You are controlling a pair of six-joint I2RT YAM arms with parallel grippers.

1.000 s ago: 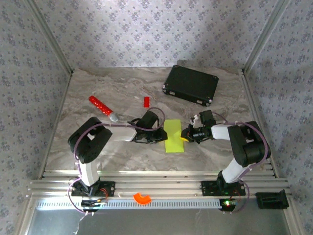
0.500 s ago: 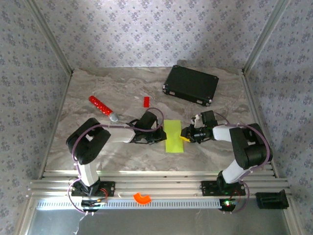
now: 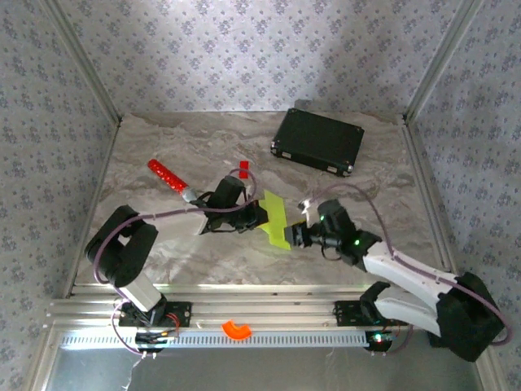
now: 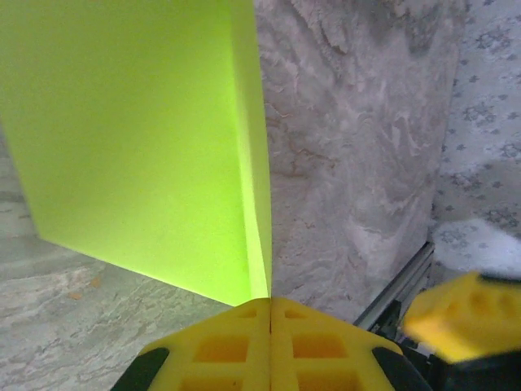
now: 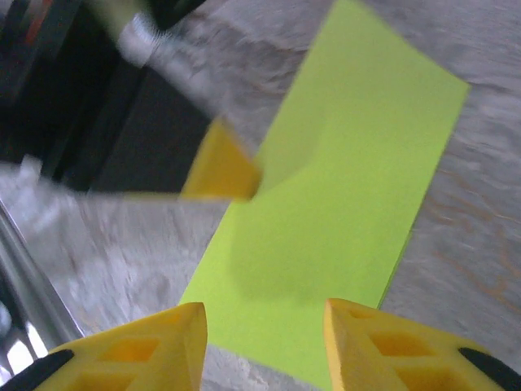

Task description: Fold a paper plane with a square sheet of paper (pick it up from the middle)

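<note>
Gripping the lime paper [image 3: 275, 220], left fingers [image 4: 220, 352] clamped on it, right fingers [image 5: 151, 342] apart

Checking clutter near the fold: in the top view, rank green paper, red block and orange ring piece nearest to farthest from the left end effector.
1. green paper, held in the left end effector.
2. red block, farther back.
3. orange ring piece, near edge.
</note>
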